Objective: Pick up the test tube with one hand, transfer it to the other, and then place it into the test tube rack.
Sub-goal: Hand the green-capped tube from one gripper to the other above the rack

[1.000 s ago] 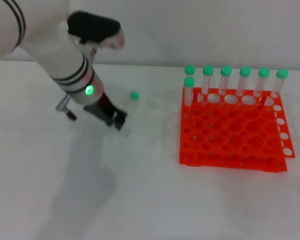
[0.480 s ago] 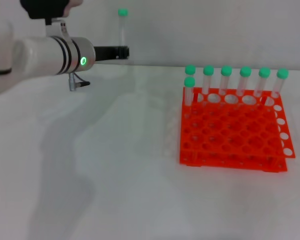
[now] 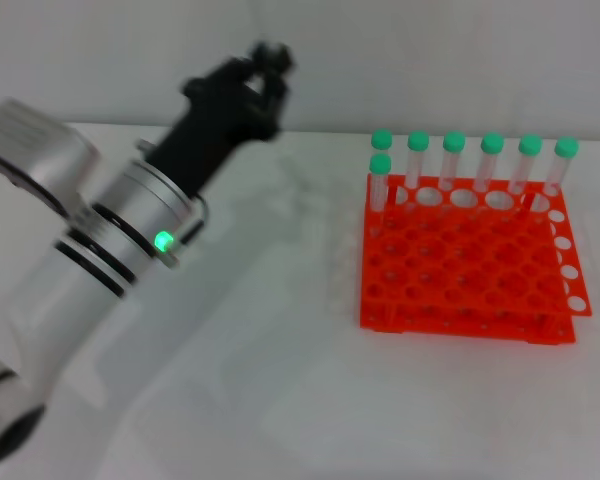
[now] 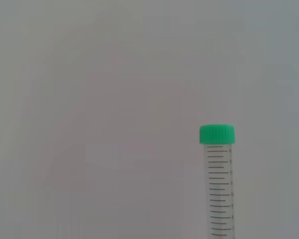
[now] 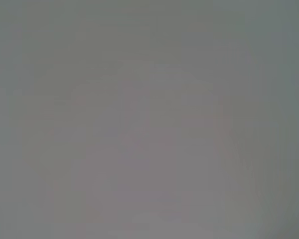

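Carrying the test tube (image 4: 217, 184) is the step in hand: the left gripper (image 3: 265, 75), raised at about 11 o'clock above the table (image 3: 280, 400), appears clamped on it, cap outward in the left wrist view. The right gripper is out of sight. Next comes the handover, then the test tube rack (image 3: 465, 270) at 3 o'clock.
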